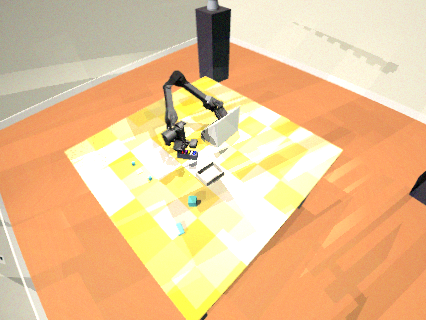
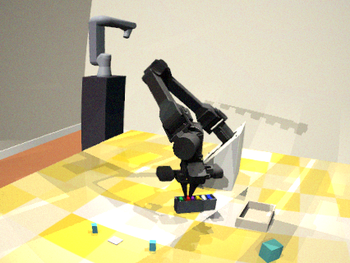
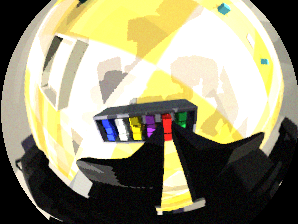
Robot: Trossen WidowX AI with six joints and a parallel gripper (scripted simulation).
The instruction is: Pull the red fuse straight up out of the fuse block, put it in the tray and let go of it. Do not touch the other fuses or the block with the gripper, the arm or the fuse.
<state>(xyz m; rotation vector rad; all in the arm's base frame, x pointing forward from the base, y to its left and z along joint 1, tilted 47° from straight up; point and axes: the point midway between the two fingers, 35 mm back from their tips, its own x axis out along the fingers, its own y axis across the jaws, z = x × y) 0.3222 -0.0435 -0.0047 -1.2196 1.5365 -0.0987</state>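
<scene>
A dark pedestal (image 1: 213, 42) stands at the far corner of the yellow-and-white checkered mat (image 1: 260, 200), and it makes a handy marker for the rest of the room. On top of the pedestal sits a grey bent mount (image 2: 104, 39), its head reaching out to the side. Around the mat, on every side of the pedestal, spreads an orange wood-look floor (image 1: 360, 240). Behind the pedestal rise plain pale walls (image 2: 246, 57), with a light skirting strip (image 1: 320, 75) along their foot. Soft jagged shadows fall across the wall to the pedestal's right.
</scene>
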